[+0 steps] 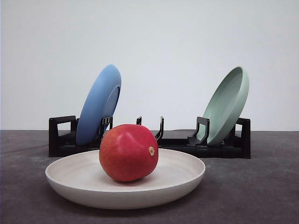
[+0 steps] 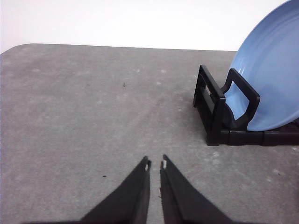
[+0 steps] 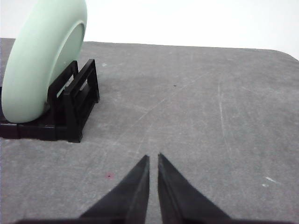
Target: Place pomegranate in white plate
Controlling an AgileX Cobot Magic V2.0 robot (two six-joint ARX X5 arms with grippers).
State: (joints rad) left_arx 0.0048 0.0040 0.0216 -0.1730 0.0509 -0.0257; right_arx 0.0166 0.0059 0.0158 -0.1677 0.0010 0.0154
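The red pomegranate (image 1: 128, 152) rests inside the white plate (image 1: 187, 179), which lies flat on the grey table at the front centre. Its tan nub points to the right. In the left wrist view my left gripper (image 2: 155, 164) hovers over bare table with its black fingers nearly touching and nothing between them. My right gripper (image 3: 153, 157) in the right wrist view is likewise shut and empty above the table.
A black dish rack (image 1: 60, 140) stands behind the plate. A blue plate (image 1: 96, 105) leans in its left end and a pale green plate (image 1: 226, 105) in its right end. The rack's ends appear beside the grippers (image 2: 219, 116) (image 3: 74, 102).
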